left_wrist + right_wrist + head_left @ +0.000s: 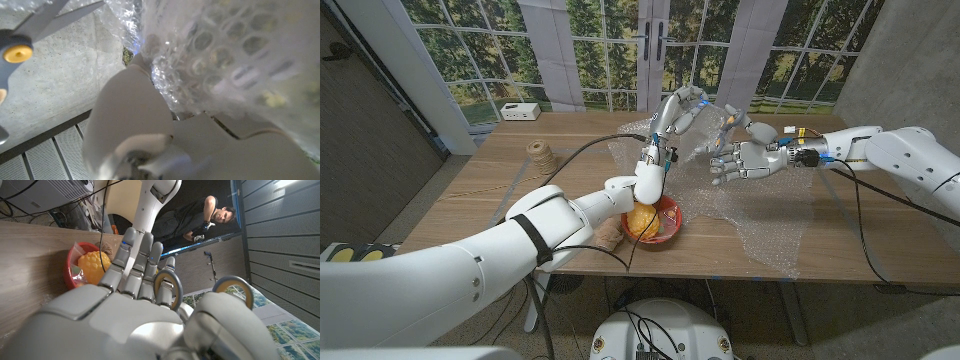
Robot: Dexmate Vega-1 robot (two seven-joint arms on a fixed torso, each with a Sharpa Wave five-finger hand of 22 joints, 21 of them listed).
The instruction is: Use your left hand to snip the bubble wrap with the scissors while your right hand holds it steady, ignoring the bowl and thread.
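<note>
Bubble wrap [650, 135] gripped in raised left hand [678, 112]; scissors [200, 287] held in right hand [740, 158] just beside.

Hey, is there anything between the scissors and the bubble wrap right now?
Nothing visible. The scissors, at the right robot hand, have only open air between their blades and the bubble wrap by the left robot hand. The bowl sits lower on the table, aside.

Both arms raised mid-table, left hand [678, 112] and right hand [744, 158] clutching.
</note>
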